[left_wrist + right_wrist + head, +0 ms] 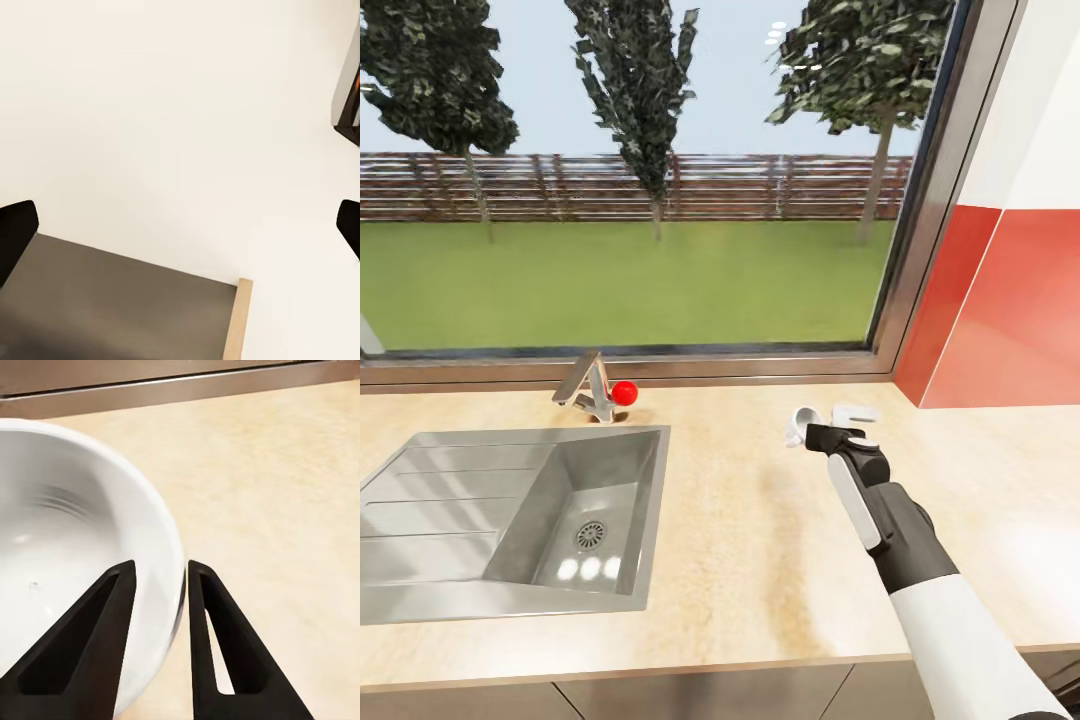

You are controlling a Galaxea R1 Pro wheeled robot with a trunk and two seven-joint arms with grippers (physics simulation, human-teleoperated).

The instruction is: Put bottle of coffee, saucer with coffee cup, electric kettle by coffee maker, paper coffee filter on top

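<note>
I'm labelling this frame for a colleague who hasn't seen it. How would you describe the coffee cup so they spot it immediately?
Start at the steel sink in the kitchen countertop, then look right along the window side. The coffee cup is the small white cup tipped over, its rim pinched by the right gripper; it's the only white dish there.

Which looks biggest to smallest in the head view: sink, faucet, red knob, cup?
1. Sink
2. Faucet
3. Coffee cup, gripped by the right hand, partly hidden, so its place is unsure
4. Red knob
</note>
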